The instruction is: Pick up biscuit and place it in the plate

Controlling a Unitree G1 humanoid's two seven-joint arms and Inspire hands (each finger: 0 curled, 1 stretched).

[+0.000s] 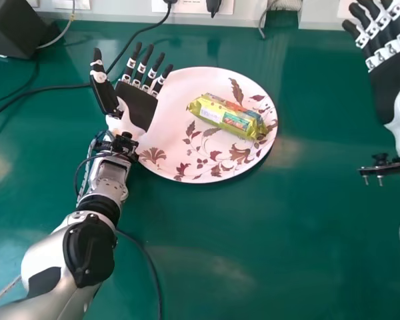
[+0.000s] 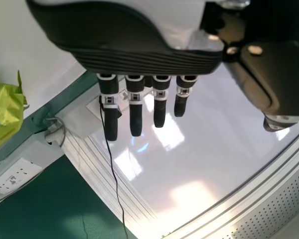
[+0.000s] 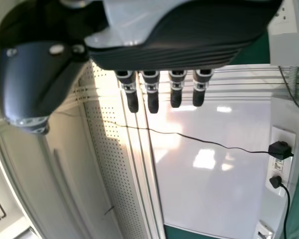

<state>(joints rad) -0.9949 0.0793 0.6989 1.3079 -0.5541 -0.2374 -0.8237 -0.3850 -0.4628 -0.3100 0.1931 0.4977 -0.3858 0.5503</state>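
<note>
A glossy green tabletop (image 1: 207, 267) runs back to a pale wall strip (image 1: 113, 9) with sockets and black cables. On it sits a round white plate with brown leaf patterns (image 1: 180, 170), holding the biscuit in a shiny yellow-green wrapper (image 1: 228, 116), lying aslant. The black-and-white left hand (image 1: 137, 107), beside the biscuit over the plate's edge, and matching right hand (image 1: 390, 83), well apart, have extended, released fingers.

No text can be read; on the biscuit packet (image 1: 225, 115) the printing is too small for reading.
</note>
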